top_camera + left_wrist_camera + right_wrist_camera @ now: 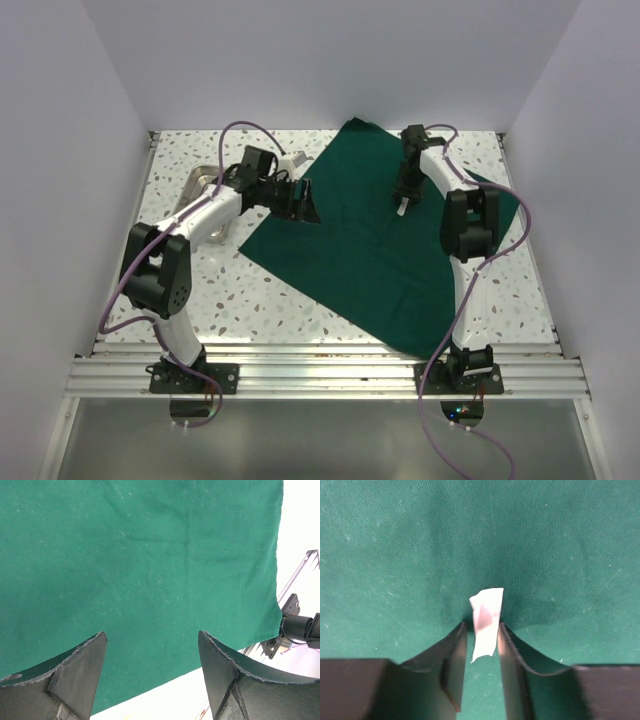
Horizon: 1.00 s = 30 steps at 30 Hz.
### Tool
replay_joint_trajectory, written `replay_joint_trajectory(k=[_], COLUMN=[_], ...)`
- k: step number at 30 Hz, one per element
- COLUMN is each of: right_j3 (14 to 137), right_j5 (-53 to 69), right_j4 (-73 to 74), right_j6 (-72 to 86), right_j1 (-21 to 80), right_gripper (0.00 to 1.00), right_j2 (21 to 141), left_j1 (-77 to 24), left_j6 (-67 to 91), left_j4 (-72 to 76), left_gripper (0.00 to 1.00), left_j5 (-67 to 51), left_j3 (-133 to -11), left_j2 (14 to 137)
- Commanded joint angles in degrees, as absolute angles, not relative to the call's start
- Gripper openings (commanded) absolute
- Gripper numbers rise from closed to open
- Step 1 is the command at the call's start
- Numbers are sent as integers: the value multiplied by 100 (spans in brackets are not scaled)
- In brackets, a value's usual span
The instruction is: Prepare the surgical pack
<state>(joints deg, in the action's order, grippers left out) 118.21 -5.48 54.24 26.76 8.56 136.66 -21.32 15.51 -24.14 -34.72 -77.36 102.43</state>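
Observation:
The dark green drape [370, 245] lies spread as a wide sheet over the middle and right of the table. It fills most of the left wrist view [140, 555] and all of the right wrist view [395, 545]. My right gripper [403, 203] points down at the drape's far middle. Its fingers [482, 627] are closed on a small white gauze piece [487, 612] that stands on edge against the cloth. My left gripper [300, 200] hovers over the drape's left corner, open and empty [152, 645].
A shiny metal tray [203, 180] sits at the far left behind the left arm. A small white object [293, 160] lies beside the drape's left edge. White walls close in three sides. The aluminium rail [320, 375] runs along the near edge.

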Motion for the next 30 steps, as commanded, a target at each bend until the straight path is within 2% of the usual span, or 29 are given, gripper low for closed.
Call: replay_joint_trajectory(k=[1,6,9,30], right_j3=[11953,11944,11979,12577], right_j5=[-686,-598,-606,-440], right_j4=[5317,5317,5361,5915], right_j6=[2566,2619,2654,2725], right_j1=[826,826,835,826], right_gripper=[32,10,3,1], right_j2=[13755,13694,13588,13052], left_j1=[-2057,-2030,-2013,-1969], left_j6=[1433,1433,1433,1424], left_j4=[-2417,-2408,-2408,-2382], left_gripper=[77,77,77,79], left_j5=[-3621,-3639,-3639,-3604], left_j3=[-7822,-7822,-7822,-7875], left_j2=[10257,10257,10257,10134])
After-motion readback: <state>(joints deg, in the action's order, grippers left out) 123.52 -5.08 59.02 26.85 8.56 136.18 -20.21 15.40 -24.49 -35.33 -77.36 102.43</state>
